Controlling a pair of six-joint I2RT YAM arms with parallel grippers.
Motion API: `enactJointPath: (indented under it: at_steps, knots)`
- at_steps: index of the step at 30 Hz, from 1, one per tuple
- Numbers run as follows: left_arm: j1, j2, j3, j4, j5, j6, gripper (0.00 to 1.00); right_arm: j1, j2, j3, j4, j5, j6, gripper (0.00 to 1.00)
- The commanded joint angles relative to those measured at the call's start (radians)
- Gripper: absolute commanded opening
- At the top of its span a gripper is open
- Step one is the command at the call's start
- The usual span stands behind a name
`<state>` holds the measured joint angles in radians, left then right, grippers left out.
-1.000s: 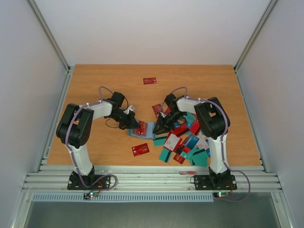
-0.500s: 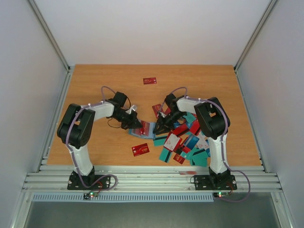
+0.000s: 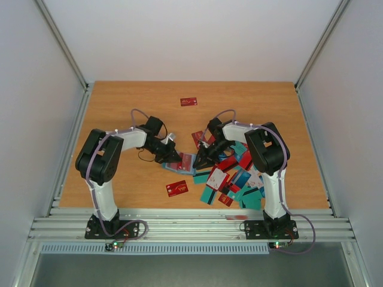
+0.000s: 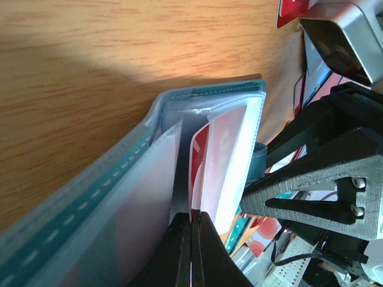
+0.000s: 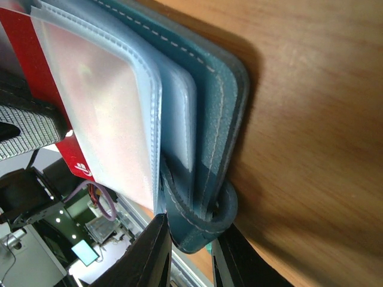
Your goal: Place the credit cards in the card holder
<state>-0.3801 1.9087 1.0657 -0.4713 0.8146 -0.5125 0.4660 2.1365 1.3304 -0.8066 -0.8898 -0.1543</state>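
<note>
The teal card holder (image 3: 187, 162) lies open on the table between my two grippers; it also shows in the left wrist view (image 4: 149, 161) and the right wrist view (image 5: 215, 101). My left gripper (image 4: 192, 222) is shut on a red credit card (image 4: 200, 149) whose far end sits inside a clear pocket of the holder. The same red card shows behind the pocket in the right wrist view (image 5: 24, 42). My right gripper (image 5: 190, 239) is shut on the holder's teal strap end (image 5: 197, 230). Many more cards (image 3: 230, 179) lie in a heap at the right.
One red card (image 3: 177, 188) lies alone near the front, and another red card (image 3: 188, 101) lies alone at the back. The heap of cards spreads under and beside the right arm. Grey walls and metal rails bound the wooden table (image 3: 119, 107).
My left gripper has moved to the right towards the holder, pushing the red card further into it. The right arm has stayed in place on the holder.
</note>
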Motion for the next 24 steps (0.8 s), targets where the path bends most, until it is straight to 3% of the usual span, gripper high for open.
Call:
enactJointPath:
  at_steps: [1,19,24]
  knots:
    - [-0.042,0.048,0.016,-0.021,0.031,0.052,0.00,0.006,0.066,-0.022,0.070,0.100,0.025,0.21]
    - [-0.074,0.084,0.060,-0.019,0.049,0.033,0.00,0.006,0.078,-0.010,0.070,0.094,0.021,0.21]
    - [-0.094,0.094,0.060,-0.011,0.050,0.014,0.05,0.006,0.080,-0.005,0.067,0.095,0.014,0.21]
